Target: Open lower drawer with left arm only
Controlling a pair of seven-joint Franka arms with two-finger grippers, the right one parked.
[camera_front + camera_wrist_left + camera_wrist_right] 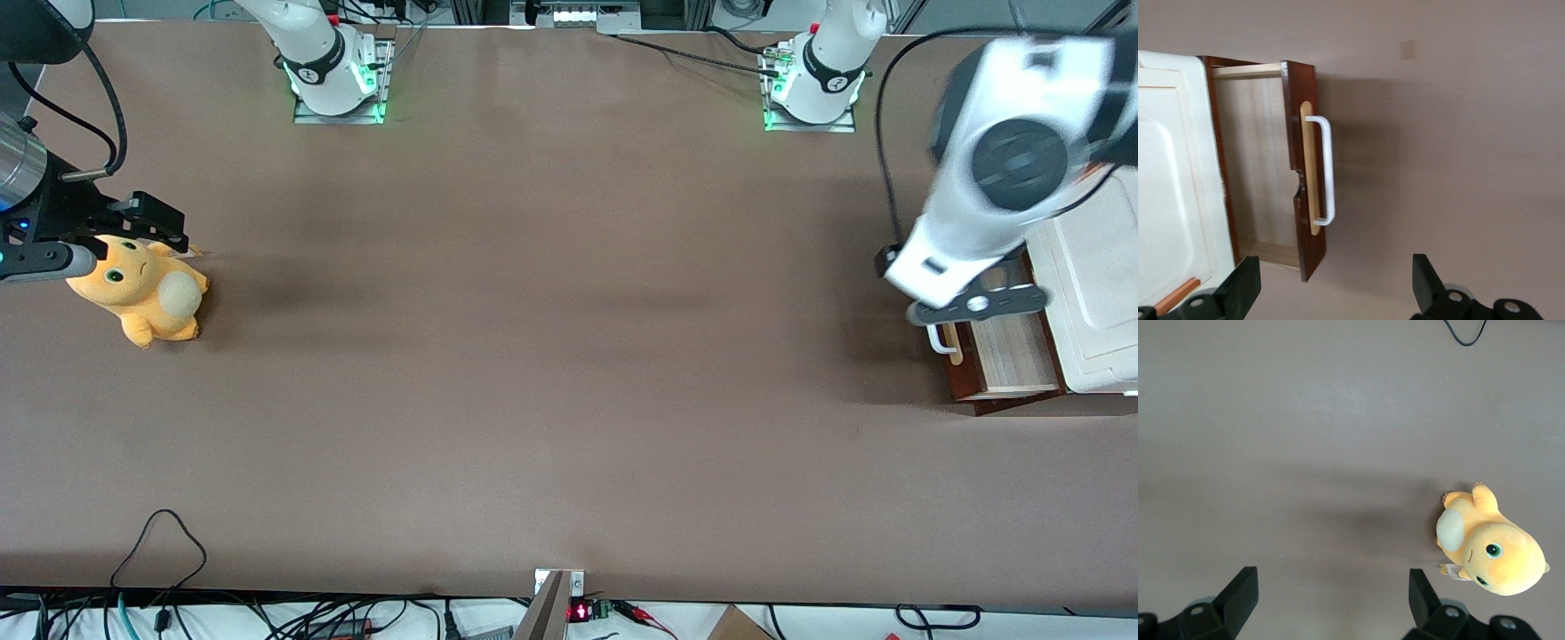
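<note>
Already the drawer (1003, 354) stands pulled out from under the cabinet's white top (1095, 293), at the working arm's end of the table (551, 356), and we see its pale wood inside. Its dark brown front carries a white loop handle (1327, 171) on a pale wood strip (1310, 168). From the wrist, we see the handle free, with nothing touching it.

We find the left arm (996, 178) above the cabinet, its round dark end cap facing up. The gripper (1337, 287) hangs above the drawer, clear of the handle. Its fingers (1241, 283) are spread wide with nothing between them; one sits over the white top's edge, the other over bare table in front of the drawer.

Toward the parked arm's end of the table, we see an orange plush toy (142, 289) lying on its side.
</note>
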